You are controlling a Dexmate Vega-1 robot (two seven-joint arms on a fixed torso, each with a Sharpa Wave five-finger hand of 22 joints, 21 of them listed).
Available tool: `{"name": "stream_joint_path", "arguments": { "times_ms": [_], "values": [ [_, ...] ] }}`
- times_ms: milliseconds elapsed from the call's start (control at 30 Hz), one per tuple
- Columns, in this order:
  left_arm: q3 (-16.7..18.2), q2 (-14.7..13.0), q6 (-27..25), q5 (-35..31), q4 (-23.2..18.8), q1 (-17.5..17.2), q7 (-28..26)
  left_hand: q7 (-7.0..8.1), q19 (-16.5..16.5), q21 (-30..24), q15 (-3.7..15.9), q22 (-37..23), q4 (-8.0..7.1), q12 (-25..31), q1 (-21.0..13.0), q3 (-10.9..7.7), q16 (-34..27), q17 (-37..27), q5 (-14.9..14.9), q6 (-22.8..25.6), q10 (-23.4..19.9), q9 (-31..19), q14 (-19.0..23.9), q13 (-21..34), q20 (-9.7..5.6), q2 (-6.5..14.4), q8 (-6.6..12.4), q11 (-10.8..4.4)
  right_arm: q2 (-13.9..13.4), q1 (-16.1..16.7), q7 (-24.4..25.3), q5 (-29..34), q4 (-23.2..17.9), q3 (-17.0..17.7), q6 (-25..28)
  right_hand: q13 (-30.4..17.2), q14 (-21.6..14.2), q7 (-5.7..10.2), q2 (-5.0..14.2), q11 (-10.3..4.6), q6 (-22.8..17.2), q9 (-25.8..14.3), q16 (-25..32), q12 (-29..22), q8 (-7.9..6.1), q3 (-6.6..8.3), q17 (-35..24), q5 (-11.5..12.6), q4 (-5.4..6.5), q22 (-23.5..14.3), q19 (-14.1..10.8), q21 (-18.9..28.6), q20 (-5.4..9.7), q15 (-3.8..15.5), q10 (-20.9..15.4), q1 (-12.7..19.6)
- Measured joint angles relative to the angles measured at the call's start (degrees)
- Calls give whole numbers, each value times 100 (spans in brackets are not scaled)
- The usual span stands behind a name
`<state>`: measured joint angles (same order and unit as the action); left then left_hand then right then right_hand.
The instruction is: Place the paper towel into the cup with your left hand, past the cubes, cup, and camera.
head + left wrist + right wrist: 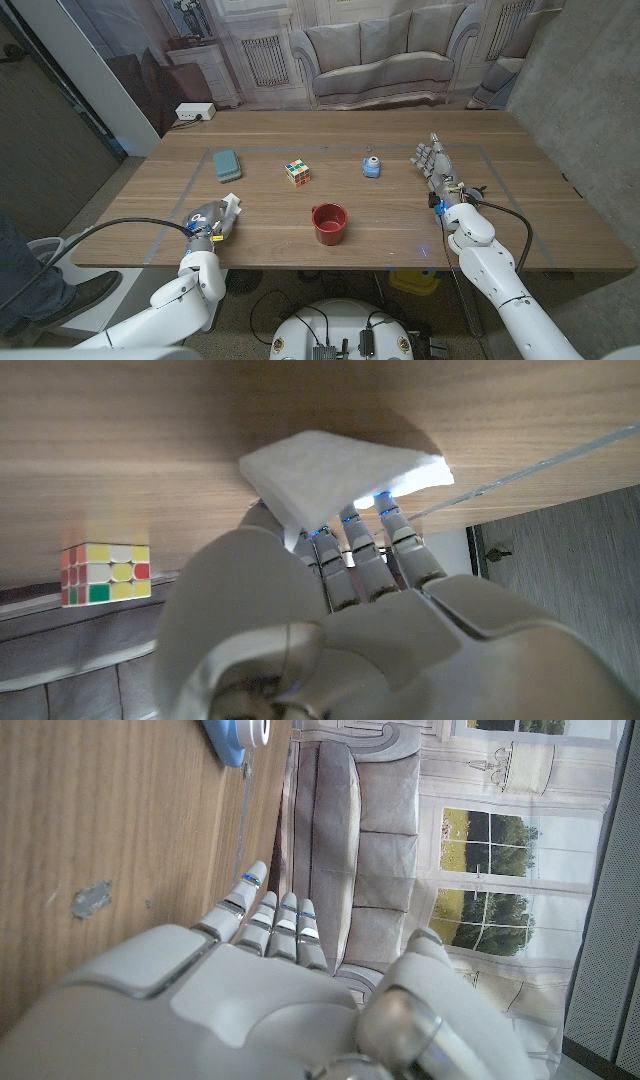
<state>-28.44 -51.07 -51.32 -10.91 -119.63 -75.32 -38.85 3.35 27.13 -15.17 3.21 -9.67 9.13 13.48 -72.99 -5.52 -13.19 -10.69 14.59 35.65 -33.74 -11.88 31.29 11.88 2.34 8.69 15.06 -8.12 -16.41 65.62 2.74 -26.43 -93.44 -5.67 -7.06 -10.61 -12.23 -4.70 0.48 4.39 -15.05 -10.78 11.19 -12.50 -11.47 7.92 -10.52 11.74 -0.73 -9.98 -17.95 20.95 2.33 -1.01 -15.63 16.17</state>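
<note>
Head view. Left hand near the desk's front left edge, fingers clamped on a folded white paper towel. Red cup stands well to its right, near centre front, mouth up. Behind the cup: puzzle cube, a small blue camera, and a teal box further left. Right hand stands at the right side, fingers straight and slightly apart, holding nothing. Desk is bare wood, smooth grain, with pale tape lines. Behind it, a printed backdrop of a sofa and panelled room; concrete wall to the right.

Left wrist view. Towel juts past the fingers, pinched at one edge; the free part keeps its folded shape. Judged light, soft, easily crushed and likely to sag or catch on the cup rim; hold near the fold, lower it corner first. Cube shows beyond.

Right wrist view. Right hand beside the wood; camera ahead of it.
</note>
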Motion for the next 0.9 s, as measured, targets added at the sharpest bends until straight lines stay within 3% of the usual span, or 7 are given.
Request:
{"name": "stream_joint_path", "arguments": {
  "times_ms": [167,333,433,500,533,667,900],
  "values": [
    [0,11,67,18,10,-1,-76,-15,21,0,1,0,-22,34,-193,-67,0,-1,-91,206,-222,1,19,0,-19,-34,24,-23,-6,4,-4,0,-18,-3,-4,0,-12,0,0,0,0,0,0,0,0,0,0,0,0,0,0,0,0,-12,0,0],
    [76,37,103,59,24,-62,-112,-3,151,1,207,-3,-47,33,-216,-93,0,-3,-140,293,-278,1,225,0,-146,-57,46,-19,-10,5,-41,2,-38,-8,-33,0,-12,0,0,0,0,0,0,0,0,0,0,0,0,0,0,0,0,-12,0,0],
    [76,37,138,103,24,-62,-137,3,478,2,260,-5,-84,94,-322,-161,-6,-11,-215,552,-537,1,514,0,-457,-102,113,-28,-11,5,-41,2,-49,-11,-33,0,-12,0,0,0,0,0,0,0,0,0,0,0,0,0,-31,0,31,-12,0,0],
    [177,38,155,123,-19,-116,-157,3,936,2,272,-6,-100,115,-352,-193,-53,-11,-257,717,-716,1,698,-1,-915,-102,179,-54,-12,5,-73,2,-56,-12,-56,0,-12,0,0,0,0,0,0,0,0,0,0,0,0,0,-53,0,9,-12,0,0],
    [177,38,160,126,-19,-116,-164,2,1079,2,270,-11,-111,115,-353,-205,-55,-11,-268,800,-807,1,786,0,-993,-100,179,-62,-12,5,-73,2,-58,-12,-56,0,-12,0,0,0,0,0,0,0,0,0,0,0,0,0,-62,0,1,-12,0,0],
    [300,36,213,140,-100,-186,-226,9,1617,-54,152,-33,-126,137,-396,-266,-89,-8,-335,1154,-1109,6,1366,-12,-875,-55,247,-10,-14,6,-112,-9,-68,-14,-78,0,-12,0,0,0,0,0,0,0,0,0,0,0,0,0,-62,0,0,-12,0,0],
    [427,68,297,110,-158,-254,-367,55,2222,-153,327,-42,-147,137,-419,-381,-56,28,-380,1647,-1564,18,1926,-17,-847,-34,358,-30,-21,6,-149,-30,-94,-15,-105,0,-12,0,0,0,0,0,0,0,0,0,0,0,0,0,-61,-48,0,-12,0,0]
  ]
}}
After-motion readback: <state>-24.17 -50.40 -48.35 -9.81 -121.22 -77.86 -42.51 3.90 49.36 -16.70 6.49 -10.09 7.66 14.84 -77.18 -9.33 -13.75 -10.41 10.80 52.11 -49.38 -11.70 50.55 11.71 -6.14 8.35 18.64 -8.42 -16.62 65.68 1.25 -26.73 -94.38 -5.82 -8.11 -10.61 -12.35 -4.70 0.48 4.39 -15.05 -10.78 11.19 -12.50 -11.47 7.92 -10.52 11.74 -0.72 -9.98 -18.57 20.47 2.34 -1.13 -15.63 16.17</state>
